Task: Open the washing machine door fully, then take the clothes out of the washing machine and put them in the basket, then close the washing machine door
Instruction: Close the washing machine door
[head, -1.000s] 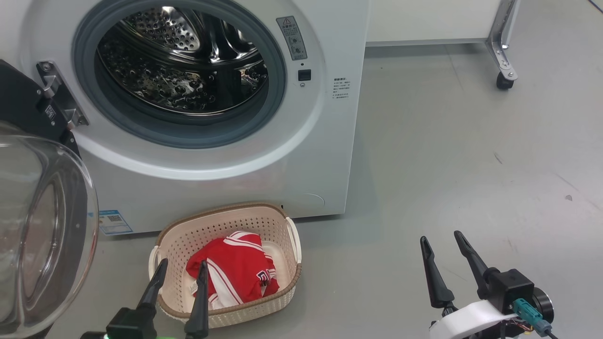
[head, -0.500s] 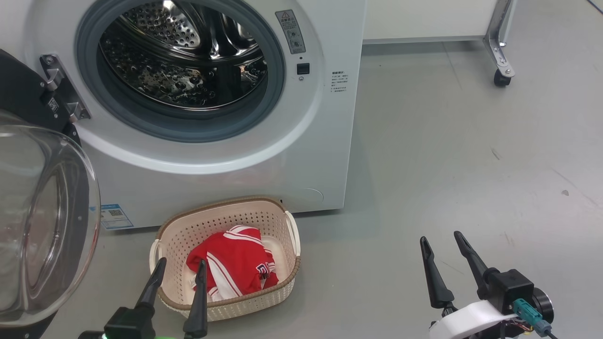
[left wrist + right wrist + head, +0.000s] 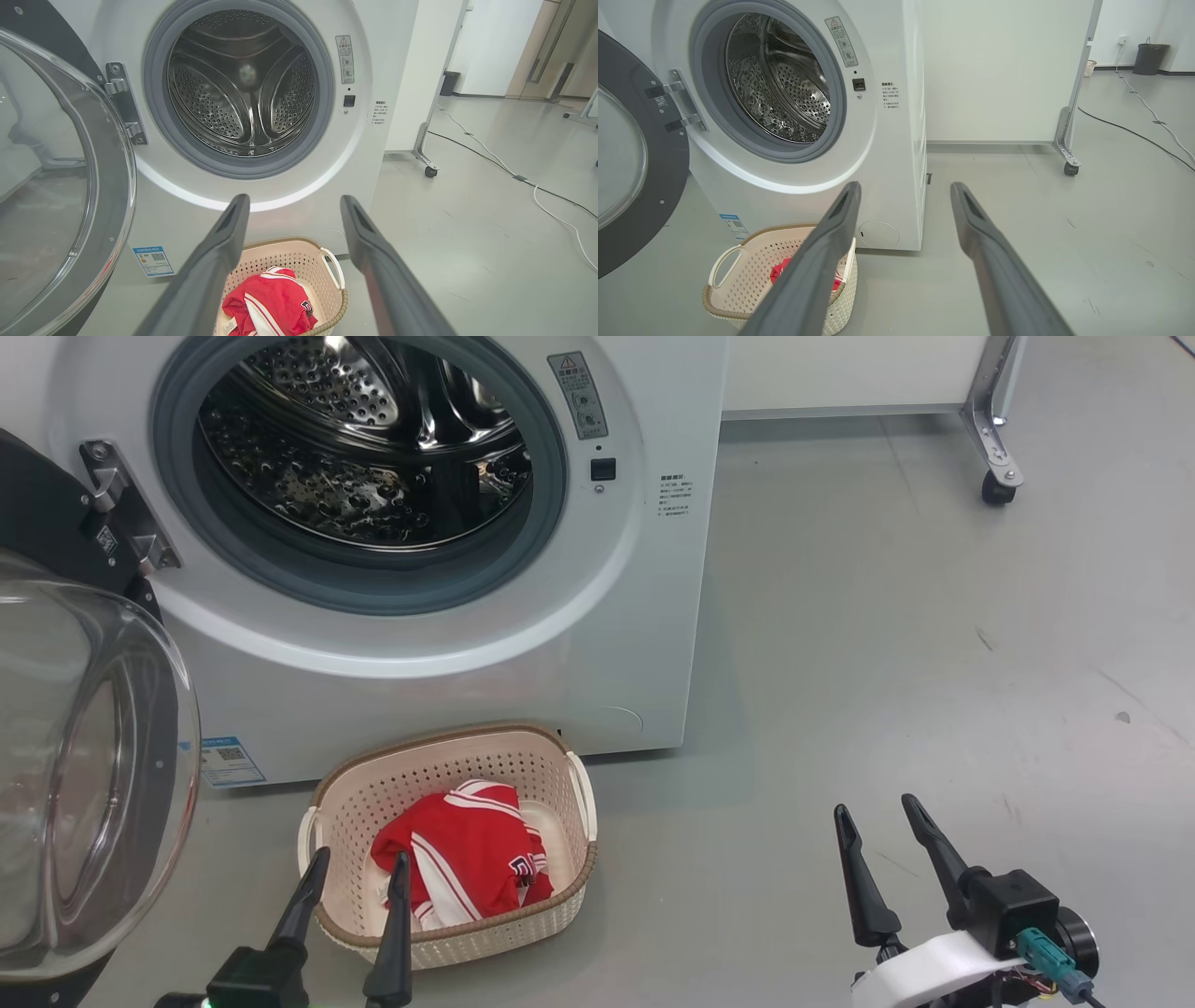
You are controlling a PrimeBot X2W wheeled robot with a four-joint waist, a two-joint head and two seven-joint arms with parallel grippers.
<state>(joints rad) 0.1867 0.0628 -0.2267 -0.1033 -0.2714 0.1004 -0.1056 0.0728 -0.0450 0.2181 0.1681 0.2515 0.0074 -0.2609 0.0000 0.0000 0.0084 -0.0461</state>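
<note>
Sitting in basket [image 3: 439, 775]: clothes [image 3: 462, 859]; door [image 3: 93, 756] hanging open at 9 o'clock.
Left gripper [image 3: 363, 854] and right gripper [image 3: 874, 804] are hovering, fingers apart.

we find the basket [image 3: 439, 737] at six o'clock of the washing machine [image 3: 607, 616], clothes [image 3: 457, 868] inside, door [image 3: 84, 784] at nine o'clock.

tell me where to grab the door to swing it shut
On the door, probably its black ring at the edge far from the hinge, pinched across the rim from the left by the left gripper: the glass bowl bulges too smooth and wide to grip.
</note>
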